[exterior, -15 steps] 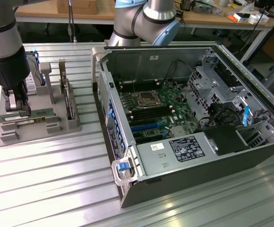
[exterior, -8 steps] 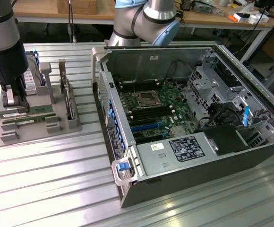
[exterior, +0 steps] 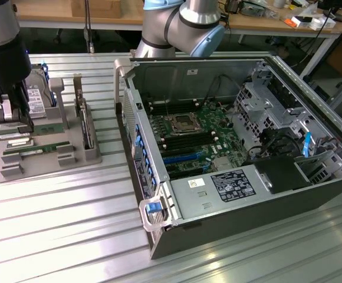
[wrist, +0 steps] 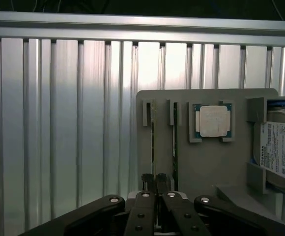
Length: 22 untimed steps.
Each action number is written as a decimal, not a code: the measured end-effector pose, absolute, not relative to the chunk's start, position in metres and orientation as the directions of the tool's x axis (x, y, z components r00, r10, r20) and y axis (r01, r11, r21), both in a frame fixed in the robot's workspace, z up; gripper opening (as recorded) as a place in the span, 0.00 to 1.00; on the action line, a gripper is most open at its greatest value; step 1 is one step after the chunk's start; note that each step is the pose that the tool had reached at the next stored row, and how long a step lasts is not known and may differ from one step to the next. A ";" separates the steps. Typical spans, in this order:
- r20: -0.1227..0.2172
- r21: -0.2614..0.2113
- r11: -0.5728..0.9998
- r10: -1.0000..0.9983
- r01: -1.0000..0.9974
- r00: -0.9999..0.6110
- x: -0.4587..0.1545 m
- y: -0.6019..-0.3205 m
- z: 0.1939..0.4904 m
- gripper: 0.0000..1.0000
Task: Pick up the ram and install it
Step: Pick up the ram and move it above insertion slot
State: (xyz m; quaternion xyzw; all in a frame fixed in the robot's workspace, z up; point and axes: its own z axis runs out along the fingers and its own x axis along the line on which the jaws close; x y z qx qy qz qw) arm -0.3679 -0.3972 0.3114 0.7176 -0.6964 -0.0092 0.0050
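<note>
Exterior view: gripper (exterior: 16, 121) is raised above the gray tray (exterior: 71, 158) at the exterior view's left, tips kinda lost against it. Wrist view: jaws nearly closed, pinching the ram (wrist: 154, 142) around its middle. It's on edge, out of its tray slot, just a thin line, long axis running along the table's (wrist: 59, 123) ribs.

Rack (exterior: 71, 127): on counter (exterior: 59, 236), exterior view's left.
Computer case (exterior: 247, 230): on counter, exterior view's right.
Ram (exterior: 47, 147): in gripper, above rack.
</note>
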 end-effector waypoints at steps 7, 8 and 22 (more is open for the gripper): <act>-0.006 0.020 -0.030 -1.000 -0.999 0.030 -0.368 -0.397 0.332 0.12; -0.006 0.020 -0.030 -1.000 -0.999 0.030 -0.368 -0.397 0.335 0.12; -0.006 0.020 -0.030 -1.000 -0.999 0.030 -0.368 -0.397 0.392 0.12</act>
